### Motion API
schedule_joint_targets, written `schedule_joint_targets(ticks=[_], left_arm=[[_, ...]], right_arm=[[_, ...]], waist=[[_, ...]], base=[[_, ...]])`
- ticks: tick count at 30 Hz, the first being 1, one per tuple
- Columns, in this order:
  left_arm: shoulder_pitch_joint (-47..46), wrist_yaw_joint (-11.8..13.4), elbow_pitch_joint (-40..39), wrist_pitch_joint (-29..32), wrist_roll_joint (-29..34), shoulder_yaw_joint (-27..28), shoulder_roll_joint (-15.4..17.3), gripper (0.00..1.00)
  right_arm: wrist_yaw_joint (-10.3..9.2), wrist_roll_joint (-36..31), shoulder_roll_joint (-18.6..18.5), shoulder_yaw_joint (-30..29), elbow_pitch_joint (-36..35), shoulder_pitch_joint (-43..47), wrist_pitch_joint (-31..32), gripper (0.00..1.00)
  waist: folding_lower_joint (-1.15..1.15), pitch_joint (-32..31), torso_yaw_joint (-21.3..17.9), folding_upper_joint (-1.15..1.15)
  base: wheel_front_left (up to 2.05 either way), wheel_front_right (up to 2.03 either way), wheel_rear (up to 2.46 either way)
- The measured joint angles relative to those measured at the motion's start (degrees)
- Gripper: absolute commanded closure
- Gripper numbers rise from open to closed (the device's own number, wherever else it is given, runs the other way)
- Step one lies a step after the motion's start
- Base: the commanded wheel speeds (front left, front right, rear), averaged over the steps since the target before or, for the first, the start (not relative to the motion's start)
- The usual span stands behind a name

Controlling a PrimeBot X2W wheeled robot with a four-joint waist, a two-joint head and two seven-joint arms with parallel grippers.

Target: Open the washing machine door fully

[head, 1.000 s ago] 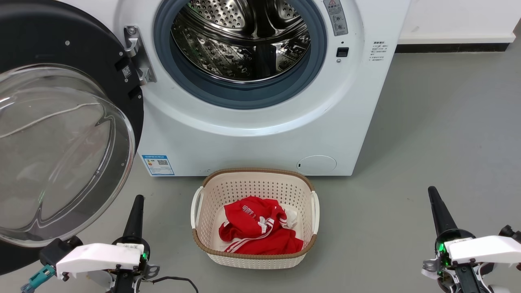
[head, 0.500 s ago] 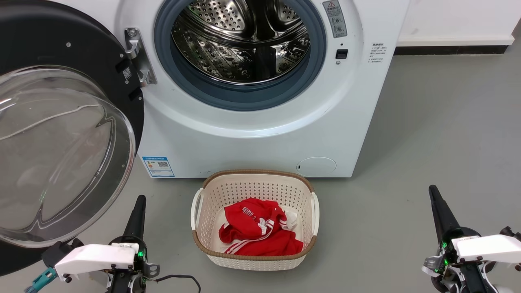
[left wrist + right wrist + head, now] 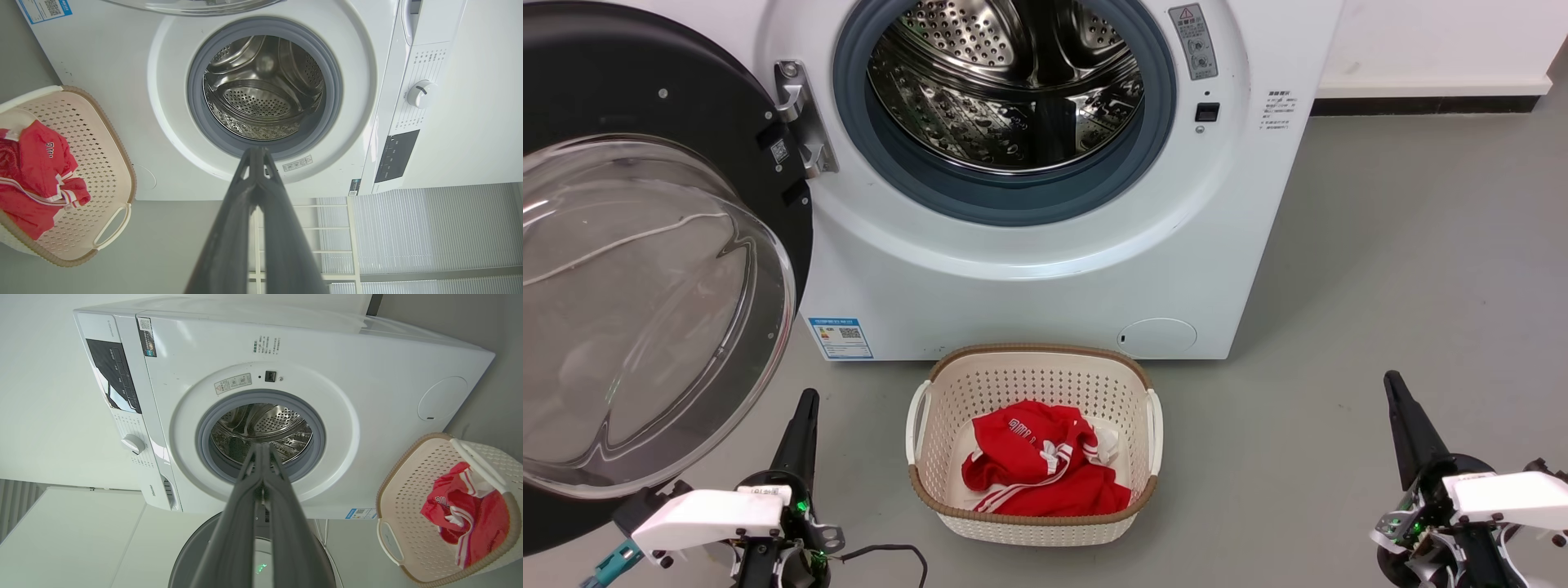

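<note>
Glossy black around a bulging clear glass bowl, the washing machine door (image 3: 645, 310) stands swung wide, up and left of the left fingers (image 3: 803, 416), which are pressed together. The right fingers (image 3: 1396, 392), also together, point up over smooth grey floor (image 3: 1380, 245). Left wrist view: a perforated steel drum (image 3: 261, 102) lies beyond the fingertips. Right wrist view: the dark curve beneath the fingers is probably that door.

I can read no word for certain. The washing machine (image 3: 1045, 278) front carries a blue label with a QR code (image 3: 841, 337), a grey warning sticker with a red triangle (image 3: 1192, 41) and small black print (image 3: 1278, 109). The red garment (image 3: 1037, 474) bears white lettering too small to read.
</note>
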Motion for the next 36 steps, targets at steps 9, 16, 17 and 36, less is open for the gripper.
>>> schedule_joint_targets(ticks=[9,16,17,36], left_arm=[[-0.3,-0.3,0.4,1.0,-3.8,0.1,0.0,1.00],[-0.4,-0.3,0.7,1.6,-6.4,0.2,0.0,1.00],[-0.4,-0.3,0.7,1.6,-6.4,0.2,0.0,1.00],[-0.4,-0.3,0.7,1.6,-6.4,0.2,0.0,1.00]], right_arm=[[0.00,3.5,0.0,-0.4,0.3,-0.5,1.0,1.00],[0.00,6.0,0.1,-0.7,0.5,-0.7,1.7,1.00],[0.00,5.9,0.1,-0.8,0.5,-0.7,1.7,1.00],[0.00,5.8,0.4,-1.1,0.5,-0.7,2.0,1.00]], waist=[[0.00,-0.2,0.0,0.00],[0.00,-0.4,0.0,0.00],[0.00,-0.4,0.0,0.00],[0.00,-0.4,0.0,0.00]], base=[[0.00,0.00,0.00],[0.00,0.00,0.00],[0.00,0.00,0.00],[0.00,0.00,0.00]])
